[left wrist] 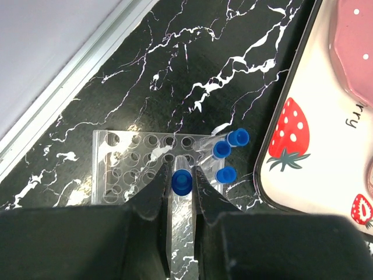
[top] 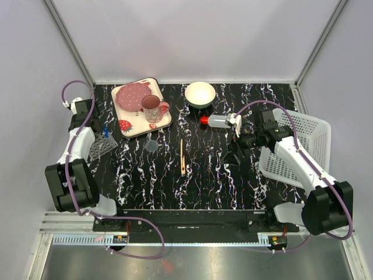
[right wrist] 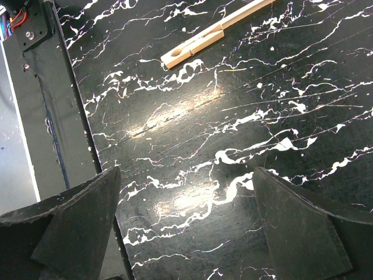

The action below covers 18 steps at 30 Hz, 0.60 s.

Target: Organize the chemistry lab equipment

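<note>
**Left side.** At the left edge of the top view, we see the left gripper [left wrist: 179,169] at the clear rack [left wrist: 119,169]. Its jaws are drawn narrow and pinch a blue-capped tube [left wrist: 181,183]. In the left wrist view, the cap shows between the fingertips at the rack's lower edge. Three more capped tubes [left wrist: 221,150] cluster at the rack's right end and lean. We cannot tell whether they sit in holes. The strawberry tray [left wrist: 291,134] lies just right of them, apart from the rack.

**Right side.** The right gripper [right wrist: 186,175] hangs over the bare black marbled table [right wrist: 233,105]. Its jaws are spread wide and hold nothing. The wooden stick [right wrist: 204,39] lies at the top of the right wrist view, well apart from both fingers. In the top view it lies at centre frame.

**Remaining items, top view.**
- The red-capped bottle [top: 218,121] lies on its side right of centre, just below the white bowl [top: 200,93].
- The small clear cup [top: 152,144] stands near the tray's lower right corner.
- A pink mug [top: 154,109] stands on the tray.
- A white basket [top: 303,140] sits at the right edge.
</note>
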{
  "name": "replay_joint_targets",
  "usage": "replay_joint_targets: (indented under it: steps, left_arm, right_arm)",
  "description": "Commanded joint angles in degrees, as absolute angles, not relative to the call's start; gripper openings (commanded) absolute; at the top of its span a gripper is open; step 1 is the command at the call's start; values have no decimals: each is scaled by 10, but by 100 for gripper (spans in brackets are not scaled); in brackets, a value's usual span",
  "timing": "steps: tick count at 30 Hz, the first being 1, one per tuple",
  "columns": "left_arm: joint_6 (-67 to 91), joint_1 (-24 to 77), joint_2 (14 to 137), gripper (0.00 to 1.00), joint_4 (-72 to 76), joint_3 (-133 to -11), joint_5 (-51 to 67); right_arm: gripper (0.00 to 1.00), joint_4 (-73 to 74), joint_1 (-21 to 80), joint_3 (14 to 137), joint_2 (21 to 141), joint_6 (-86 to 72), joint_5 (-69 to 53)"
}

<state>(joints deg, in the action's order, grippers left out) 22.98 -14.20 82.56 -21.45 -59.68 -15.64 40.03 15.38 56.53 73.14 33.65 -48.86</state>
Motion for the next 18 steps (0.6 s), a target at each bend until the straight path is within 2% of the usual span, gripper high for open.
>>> replay_joint_targets:
  steps: [1,18]
  left_arm:
    - [220,-148,855,7,-178,-638,-142]
    - [217,-150,916,7,-172,-650,-141]
  right_arm:
    - [100,382,153,566,730,350,-481]
    - [100,384,153,566,738,352,-478]
